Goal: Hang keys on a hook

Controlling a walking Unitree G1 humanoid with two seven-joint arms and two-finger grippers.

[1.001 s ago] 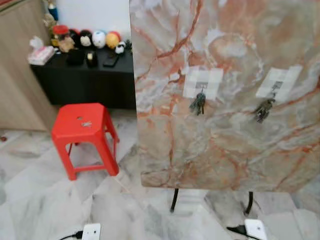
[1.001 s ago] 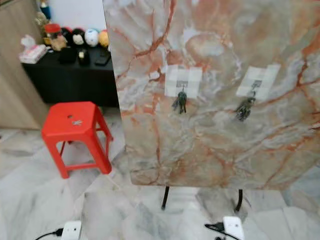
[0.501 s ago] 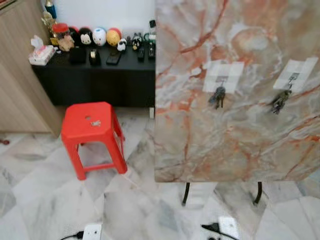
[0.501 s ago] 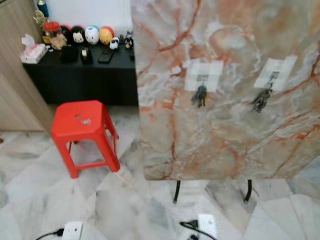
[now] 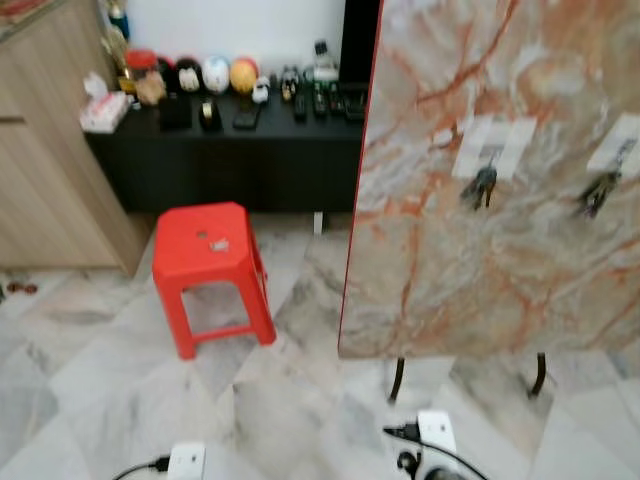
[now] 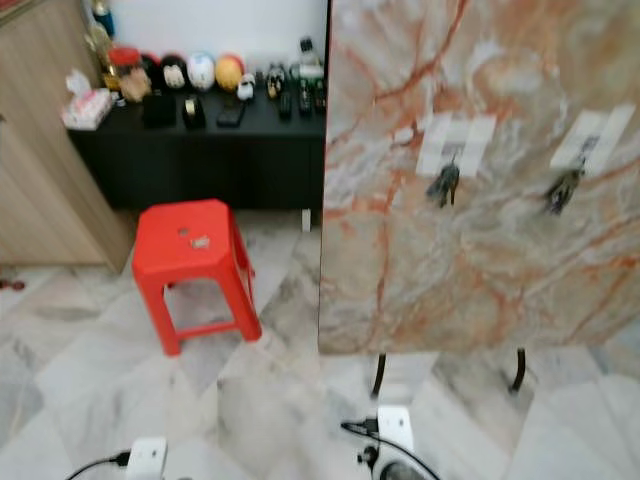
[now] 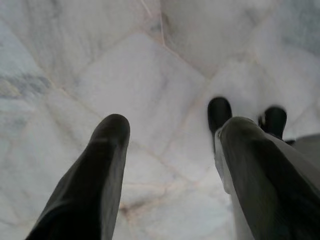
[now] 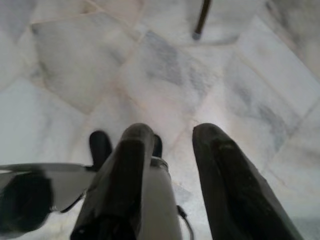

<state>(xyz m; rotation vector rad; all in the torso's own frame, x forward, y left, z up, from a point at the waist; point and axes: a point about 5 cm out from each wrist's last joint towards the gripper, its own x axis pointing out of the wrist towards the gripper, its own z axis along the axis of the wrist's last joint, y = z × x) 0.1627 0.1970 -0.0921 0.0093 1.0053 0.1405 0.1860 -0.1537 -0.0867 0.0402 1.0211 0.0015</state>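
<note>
The camera has swung left, so the marble board [image 5: 480, 200] sits further right. Two key bunches [image 5: 480, 187] hang on its hooks [image 6: 452, 152], far from either gripper. The left gripper [image 7: 170, 125] and right gripper [image 8: 172, 132], fingers spread and empty, point at the floor [image 7: 145, 75].

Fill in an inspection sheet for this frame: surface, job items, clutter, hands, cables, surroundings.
Surface: upright orange-veined marble board on black legs.
Job items: two dark key bunches hanging from hooks on white tape patches; keys on red plastic stool.
Clutter: round toys on black cabinet.
Hands: left hand and right hand open, empty, over floor.
Cables: white robot arm parts with black cords.
Surroundings: marble tile floor, wooden cupboard.
</note>
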